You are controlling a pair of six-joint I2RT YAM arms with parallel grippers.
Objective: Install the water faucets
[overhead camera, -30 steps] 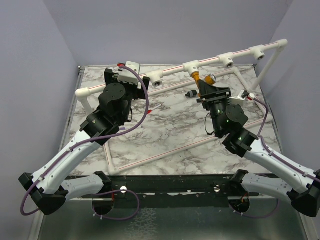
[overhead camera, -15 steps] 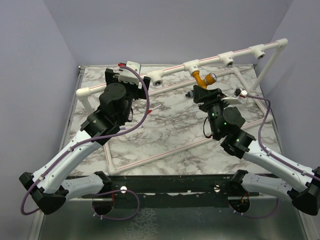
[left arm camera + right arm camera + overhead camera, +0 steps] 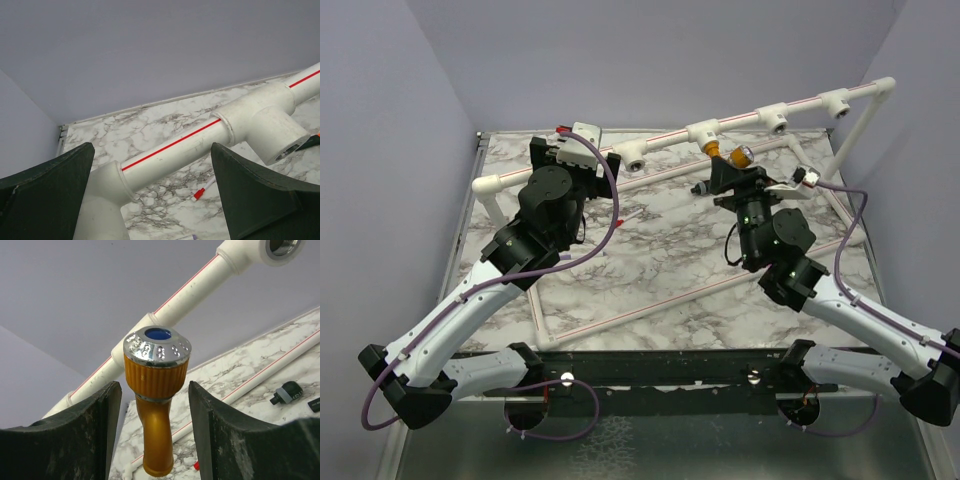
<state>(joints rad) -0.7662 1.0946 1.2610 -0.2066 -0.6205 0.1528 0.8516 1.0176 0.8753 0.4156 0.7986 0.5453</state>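
Water faucet between jaws of right gripper, closely flanked; contact unclear.

Marble counter, white red-striped pipe frame lying from 7 to 3 o'clock, small black fitting at 1 o'clock, red-tipped stick at 11 o'clock.

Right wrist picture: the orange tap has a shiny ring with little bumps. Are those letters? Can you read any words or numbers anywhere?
No word, number or sign can be read in any view.
Shiny silver ring on the mustard-orange faucet: raised marks, too small and blurred to read.
White plastic pipe: only a plain red stripe, no letters.
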